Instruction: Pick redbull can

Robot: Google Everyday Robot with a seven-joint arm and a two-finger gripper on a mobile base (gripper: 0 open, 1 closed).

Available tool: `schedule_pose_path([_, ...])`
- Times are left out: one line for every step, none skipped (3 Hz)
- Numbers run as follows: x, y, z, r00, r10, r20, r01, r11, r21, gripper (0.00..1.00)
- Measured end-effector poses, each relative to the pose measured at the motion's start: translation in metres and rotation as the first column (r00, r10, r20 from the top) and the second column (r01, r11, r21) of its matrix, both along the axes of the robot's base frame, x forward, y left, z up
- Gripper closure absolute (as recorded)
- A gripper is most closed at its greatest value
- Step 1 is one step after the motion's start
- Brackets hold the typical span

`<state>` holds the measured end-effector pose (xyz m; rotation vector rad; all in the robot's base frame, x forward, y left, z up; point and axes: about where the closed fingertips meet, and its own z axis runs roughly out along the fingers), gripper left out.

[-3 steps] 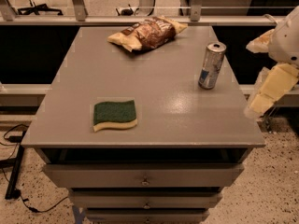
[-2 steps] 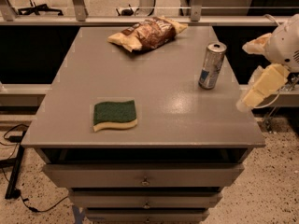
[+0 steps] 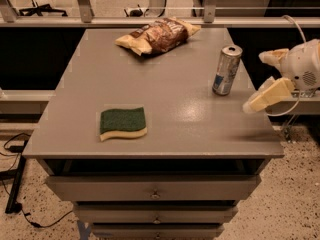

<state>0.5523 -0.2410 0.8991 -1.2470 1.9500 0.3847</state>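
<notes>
The redbull can (image 3: pixel 226 70) stands upright near the right edge of the grey table (image 3: pixel 165 129); it is slim and silver with blue panels and a pull-tab top. My gripper (image 3: pixel 254 82) comes in from the right, just right of the can and a little nearer than it, over the table's right edge. Its two cream fingers (image 3: pixel 267 95) are spread apart and hold nothing. There is a small gap between the can and the fingers.
A green and yellow sponge (image 3: pixel 123 123) lies at the front left of the table. A brown snack bag (image 3: pixel 157 35) lies at the back middle. Drawers (image 3: pixel 155 189) sit under the tabletop. A metal rail (image 3: pixel 150 20) runs behind the table.
My gripper has moved left, from beyond the table's right edge toward the can. The can, sponge and bag have not moved.
</notes>
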Motion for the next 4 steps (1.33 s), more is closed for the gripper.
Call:
schedule_pose_path([0.025,0.007,-0.010,0.9997,-0.010,0.021,0.006,0.984,0.176,0.00])
schedule_pose_path([0.040,0.016,-0.005,0.9993,0.005,0.038,-0.016,0.958,0.286,0.00])
schedule_pose_path([0.044,0.030,0.003,0.9978,0.043,0.050,-0.058,0.927,0.371,0.16])
schedule_pose_path([0.043,0.046,0.010,0.9948,0.080,0.062,-0.099,0.902,0.421,0.40])
